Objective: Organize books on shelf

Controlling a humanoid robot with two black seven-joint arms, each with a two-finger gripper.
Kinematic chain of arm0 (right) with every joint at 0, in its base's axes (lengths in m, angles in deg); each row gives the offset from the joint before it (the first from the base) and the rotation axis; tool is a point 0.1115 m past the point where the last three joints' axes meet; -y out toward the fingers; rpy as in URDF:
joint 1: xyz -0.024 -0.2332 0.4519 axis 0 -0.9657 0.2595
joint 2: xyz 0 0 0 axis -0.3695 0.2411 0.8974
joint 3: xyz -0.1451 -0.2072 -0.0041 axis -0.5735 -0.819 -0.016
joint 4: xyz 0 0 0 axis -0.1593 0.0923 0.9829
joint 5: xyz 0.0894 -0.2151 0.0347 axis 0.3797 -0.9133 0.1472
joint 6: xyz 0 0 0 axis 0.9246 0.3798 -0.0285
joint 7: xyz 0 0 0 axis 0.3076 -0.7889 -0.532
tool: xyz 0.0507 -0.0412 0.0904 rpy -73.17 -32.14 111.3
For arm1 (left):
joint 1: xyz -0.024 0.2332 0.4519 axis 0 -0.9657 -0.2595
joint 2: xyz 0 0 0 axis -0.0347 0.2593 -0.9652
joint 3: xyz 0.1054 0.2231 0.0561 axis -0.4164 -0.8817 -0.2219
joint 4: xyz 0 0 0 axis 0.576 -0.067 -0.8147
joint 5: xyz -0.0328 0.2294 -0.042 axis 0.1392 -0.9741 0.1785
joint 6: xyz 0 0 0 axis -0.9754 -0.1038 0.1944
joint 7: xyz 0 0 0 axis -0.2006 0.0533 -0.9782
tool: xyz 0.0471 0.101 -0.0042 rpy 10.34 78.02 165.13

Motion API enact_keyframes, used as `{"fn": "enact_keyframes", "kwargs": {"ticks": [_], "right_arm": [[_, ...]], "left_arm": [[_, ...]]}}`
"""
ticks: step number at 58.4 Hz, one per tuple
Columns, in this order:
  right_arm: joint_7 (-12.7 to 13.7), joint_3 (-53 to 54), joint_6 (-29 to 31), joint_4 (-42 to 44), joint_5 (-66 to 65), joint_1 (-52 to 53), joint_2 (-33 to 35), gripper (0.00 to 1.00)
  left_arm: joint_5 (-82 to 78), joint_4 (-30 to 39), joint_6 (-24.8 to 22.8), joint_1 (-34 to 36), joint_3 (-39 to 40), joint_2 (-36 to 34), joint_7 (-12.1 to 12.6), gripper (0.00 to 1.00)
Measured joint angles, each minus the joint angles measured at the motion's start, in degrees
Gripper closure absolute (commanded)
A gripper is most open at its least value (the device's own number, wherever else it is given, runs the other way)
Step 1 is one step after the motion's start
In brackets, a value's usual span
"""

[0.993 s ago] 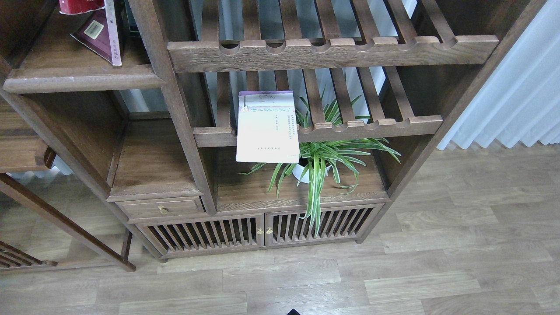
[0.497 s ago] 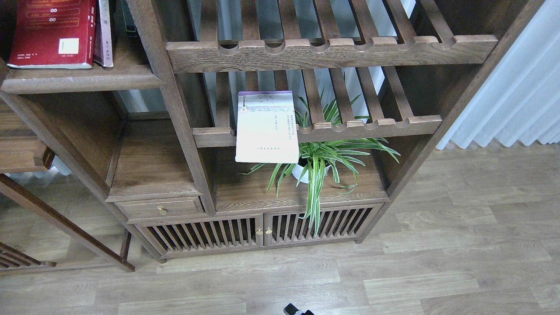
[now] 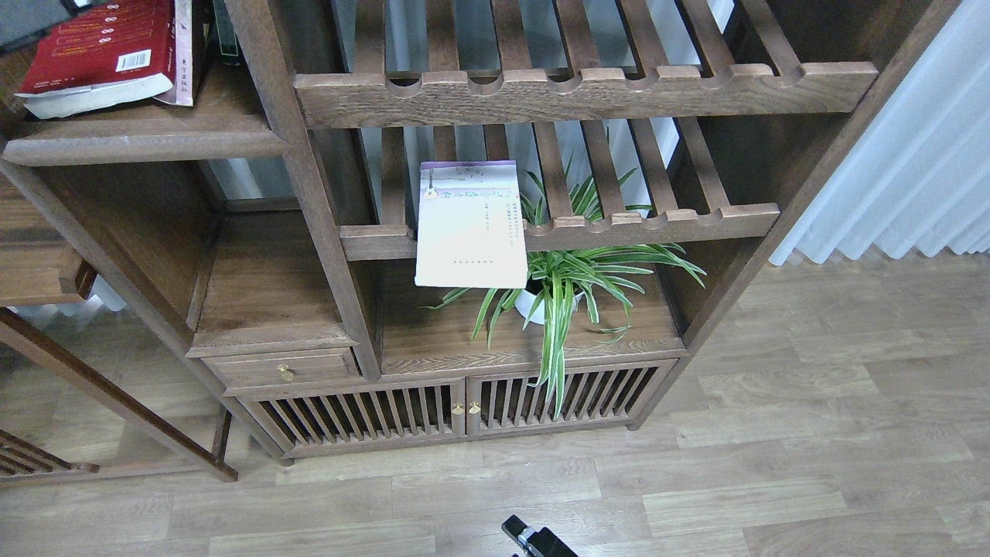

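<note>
The thick red book (image 3: 97,50) lies tilted at the upper left, its cover up with a white barcode label and its pale page edge turned toward the front, resting on the solid dark-brown shelf (image 3: 147,143) with the rounded, worn front edge. Pressed against its right side stands a thinner book (image 3: 184,54) with a pale spine carrying small dark characters; its cover colour cannot be told from here. The thin pale lavender-white book (image 3: 472,224) lies flat on the lower slatted rack (image 3: 657,220), its near end hanging over the notched front bar, just above the leaves of a potted spider plant (image 3: 572,286). Half a second ago the red book stood nearly upright with its back cover facing out; now it has tipped over so the page block shows. The lavender book has not shifted. At the bottom edge a small black part of an arm (image 3: 537,540) has risen further into view; whose claw it is, and whether released or clenched, cannot be told.
</note>
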Motion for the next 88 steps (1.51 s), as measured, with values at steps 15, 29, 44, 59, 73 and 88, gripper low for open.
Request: {"fn": "enact_keyframes", "kwargs": {"ticks": [15, 29, 44, 59, 73, 88], "right_arm": [[-0.1, 0.7, 0.0, 0.1, 0.0, 3.9, 0.0, 0.1], [-0.1, 0.5, 0.0, -0.1, -0.9, 9.3, 0.0, 0.12], [-0.1, -2.0, 0.0, -0.7, -6.6, 16.1, 0.0, 0.11], [-4.9, -5.9, 0.0, -0.8, -6.9, 19.0, 0.0, 0.11], [-14.4, -6.8, -3.7, -1.2, -5.4, 27.2, 0.0, 0.1], [-16.3, -11.8, -12.4, -1.2, -1.7, 33.0, 0.0, 0.11]], "left_arm": [[1.5, 0.8, 0.0, -12.4, -3.2, -1.6, -4.8, 0.01], [1.2, -0.6, 0.0, -24.9, -12.6, -0.8, -5.0, 0.01], [1.0, -11.2, 0.0, -32.6, -14.0, 6.4, -4.8, 0.01], [1.0, -17.3, 0.0, -40.2, -13.7, 8.4, -4.9, 0.01], [0.9, -22.8, 0.0, -41.1, -13.6, 11.6, -4.7, 0.01], [0.7, -23.4, 0.0, -41.3, -13.4, 13.0, -4.3, 0.01]]}}
